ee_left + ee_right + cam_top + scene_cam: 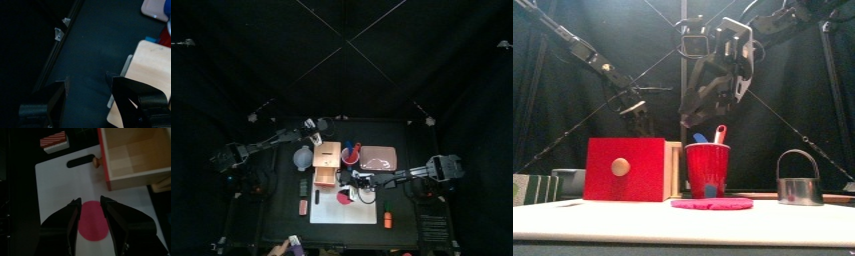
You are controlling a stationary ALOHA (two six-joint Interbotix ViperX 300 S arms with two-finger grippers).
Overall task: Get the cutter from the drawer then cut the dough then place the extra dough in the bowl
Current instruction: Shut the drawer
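Cutting step, judged: right gripper (90, 201), jaws apart and empty, hovers over uncut dough (92, 225); drawer (133, 153) open. Next: move to the drawer's front; left gripper (87, 82) wide.

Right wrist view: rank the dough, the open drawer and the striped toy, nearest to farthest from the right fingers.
1. Dough: on the board, under the right fingers.
2. Drawer: open, beside the board.
3. Striped toy: past the board's grip-hole end.

Red cup (707, 170) behind pink dough (712, 203), metal cutter (798, 188) at right.
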